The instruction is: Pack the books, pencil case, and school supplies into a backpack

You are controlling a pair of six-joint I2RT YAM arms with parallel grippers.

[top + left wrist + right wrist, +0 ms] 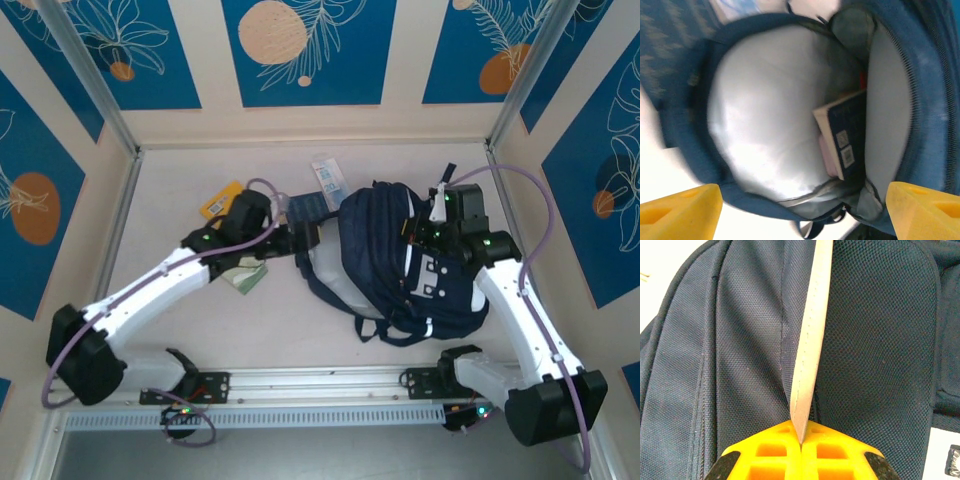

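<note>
Clearly the right gripper (801, 440) is clamped together on a pale strap (810, 340) of the backpack (380, 245), I think in order to lift the fabric so the mouth stands open. The left gripper (802, 210) looks into this mouth with its fingers (680, 215) wide apart and nothing between them. One navy book (850, 135) lies already inside, against the grey lining (765, 115). On the table (260, 332) a yellow book (222, 200), a second navy book (305, 205) and a pale blue packet (325, 175) wait beside the backpack, so the packing is only partly done.
</note>
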